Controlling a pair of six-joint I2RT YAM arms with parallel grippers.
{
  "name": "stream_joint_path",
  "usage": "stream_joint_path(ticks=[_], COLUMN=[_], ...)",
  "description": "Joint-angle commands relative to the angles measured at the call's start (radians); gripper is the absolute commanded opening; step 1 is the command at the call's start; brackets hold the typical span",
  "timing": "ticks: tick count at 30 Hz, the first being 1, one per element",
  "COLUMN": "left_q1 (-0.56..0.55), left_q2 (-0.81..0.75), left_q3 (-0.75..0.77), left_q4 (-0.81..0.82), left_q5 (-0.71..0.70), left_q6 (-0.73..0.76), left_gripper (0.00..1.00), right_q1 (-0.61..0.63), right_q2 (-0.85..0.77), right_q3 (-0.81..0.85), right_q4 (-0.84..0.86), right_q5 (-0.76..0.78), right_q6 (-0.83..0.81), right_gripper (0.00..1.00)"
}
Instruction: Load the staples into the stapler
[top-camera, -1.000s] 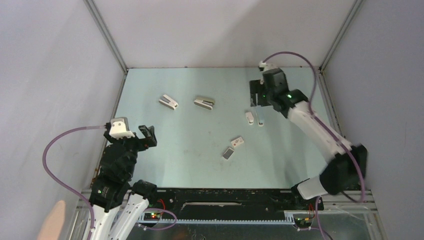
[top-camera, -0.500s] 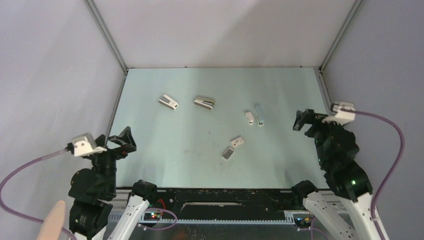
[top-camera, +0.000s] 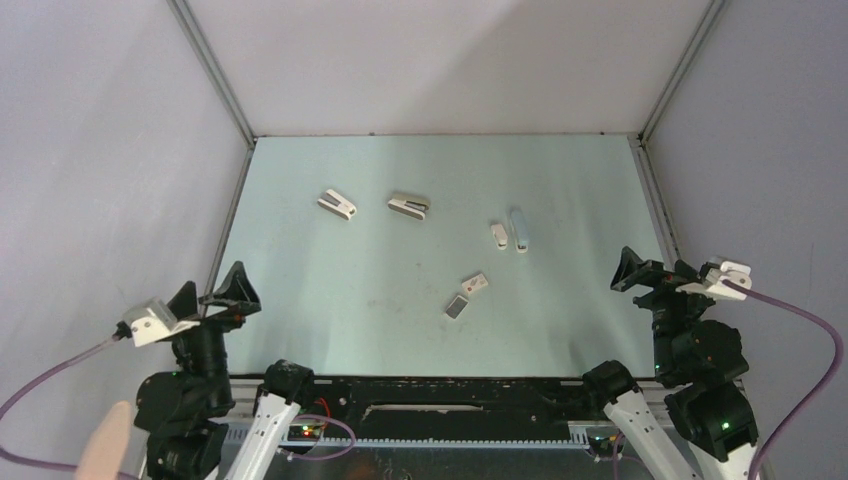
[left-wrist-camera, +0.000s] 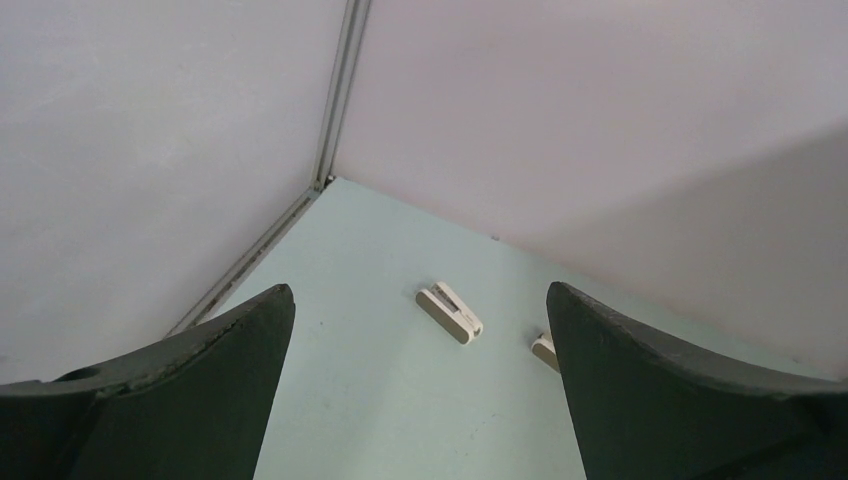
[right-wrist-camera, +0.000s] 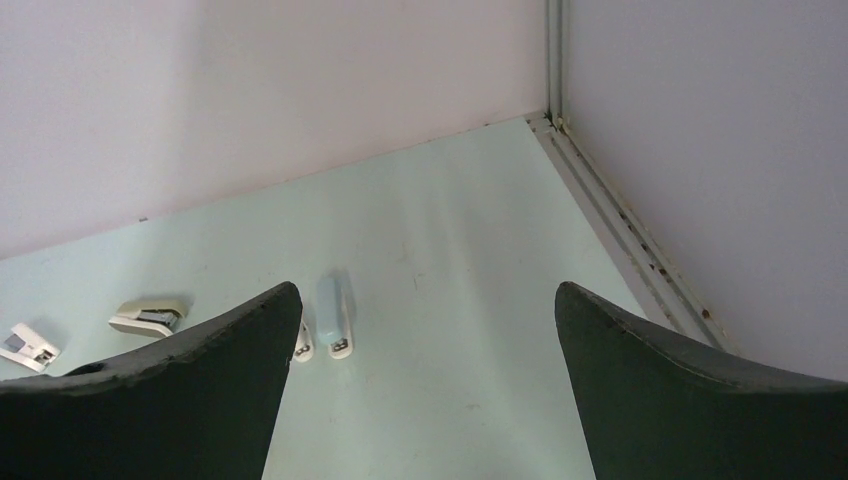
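The stapler (top-camera: 518, 229), slim and pale bluish, lies flat on the table right of centre; it also shows in the right wrist view (right-wrist-camera: 334, 318). The staples box lies nearer the middle, as a white sleeve (top-camera: 475, 283) with its grey tray (top-camera: 456, 306) beside it. The box is out of the wrist views. My left gripper (top-camera: 212, 292) is open and empty at the near left edge, as the left wrist view (left-wrist-camera: 418, 290) shows. My right gripper (top-camera: 655, 272) is open and empty at the near right edge, as the right wrist view (right-wrist-camera: 426, 289) shows.
A small white stub (top-camera: 499, 235) lies just left of the stapler. A white wedge stapler (top-camera: 338, 204) and a beige one (top-camera: 409, 205) lie at the back left. Grey walls enclose the table on three sides.
My right arm has pulled back from over the stapler to the near right edge. My left arm has drawn back towards the near left corner. The stapler lies flat, untouched.
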Motion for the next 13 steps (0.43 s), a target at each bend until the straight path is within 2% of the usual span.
stream_joint_path(ticks=[1, 13], left_q1=[0.007, 0.007], left_q2=[-0.052, -0.181], left_q3=[-0.096, -0.269], left_q4=[0.137, 0.331], left_q5=[0.003, -0.006], left_q6=[0.002, 0.066], left_gripper=[1.0, 1.0], right_q1=[-0.003, -0.004], right_q2=[-0.03, -0.033], right_q3=[-0.021, -0.021], right_q4=[0.02, 0.023], right_q5=[0.032, 0.056], right_q6=[-0.013, -0.016], right_gripper=[0.99, 1.0])
